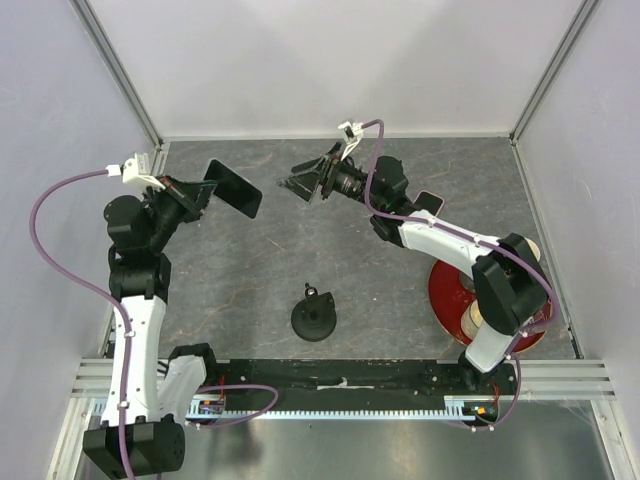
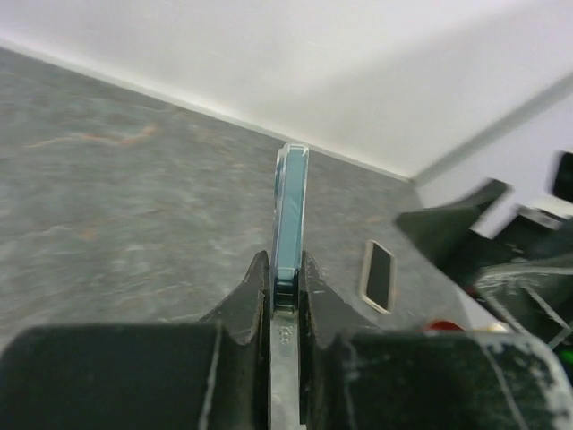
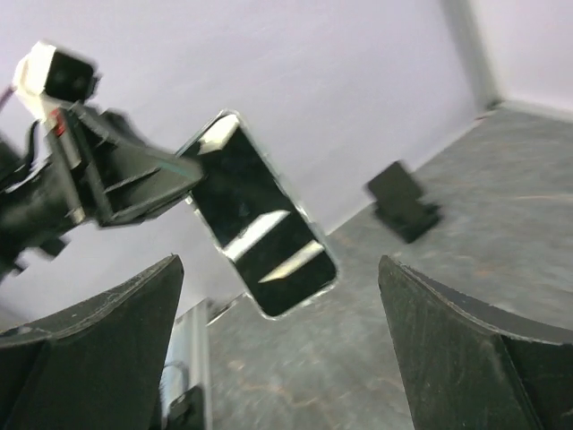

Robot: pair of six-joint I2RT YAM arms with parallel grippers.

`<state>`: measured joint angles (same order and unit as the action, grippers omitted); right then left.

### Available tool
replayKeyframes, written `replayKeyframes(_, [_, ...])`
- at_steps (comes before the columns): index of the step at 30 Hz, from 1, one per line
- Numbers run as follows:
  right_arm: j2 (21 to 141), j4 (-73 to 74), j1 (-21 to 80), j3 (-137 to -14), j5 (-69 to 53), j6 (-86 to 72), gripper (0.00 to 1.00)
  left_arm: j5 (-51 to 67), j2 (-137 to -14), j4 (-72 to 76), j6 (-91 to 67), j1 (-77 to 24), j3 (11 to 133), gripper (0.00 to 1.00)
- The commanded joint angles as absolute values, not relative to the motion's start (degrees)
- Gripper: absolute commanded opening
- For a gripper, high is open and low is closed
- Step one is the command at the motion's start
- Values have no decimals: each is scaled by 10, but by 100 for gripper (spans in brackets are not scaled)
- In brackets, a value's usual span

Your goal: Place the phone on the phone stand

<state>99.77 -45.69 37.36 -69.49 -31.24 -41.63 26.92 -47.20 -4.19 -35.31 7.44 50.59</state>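
Grey mottled tabletop fills the floor of a white-walled booth, with both arms reaching toward its far half. The left arm rises along the left side and the right arm bends in from the right. Beside the right arm's base sits a red disc, which has no part in this job. The phone stand, a small black angled rest, sits alone at the far left of the table by the left wall with nothing on it. The phone is up in the air at the far left, not far from the stand. The left gripper has its jaws pressed on one short end, so the wrist view shows it edge-on. Its glossy black screen faces the right gripper, whose jaws are spread wide and hold nothing, near the phone's free end but not touching it. A second flat slab, dark with a pale rim, lies on the table by the right arm; it may be another handset. Judging by this, the pickup is done and the carry or a handover is in hand, with placing not yet begun. The next move calls for bringing the phone down to the stand at the far left, tilting it so its lower edge meets the stand's rest, and keeping the pinch firm until it leans there.
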Motion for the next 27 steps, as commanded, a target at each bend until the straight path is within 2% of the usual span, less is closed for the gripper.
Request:
replayKeyframes(1, [983,-317,364,-691,-142,-325,97,146,-477,-98,-271,78,541,2])
replayKeyframes(11, [979,-214,351,-689,46,-237,98,150,-533,13,-206,86,507,2])
replayKeyframes(18, [976,-180,341,-688,122,-180,98,147,-596,37,-141,108,528,2])
replayKeyframes(22, [988,-172,316,-696,80,-192,98,152,-642,49,-75,122,545,2])
replayKeyframes(27, [998,-195,287,-695,18,-190,98,206,-693,105,-76,157,541,2])
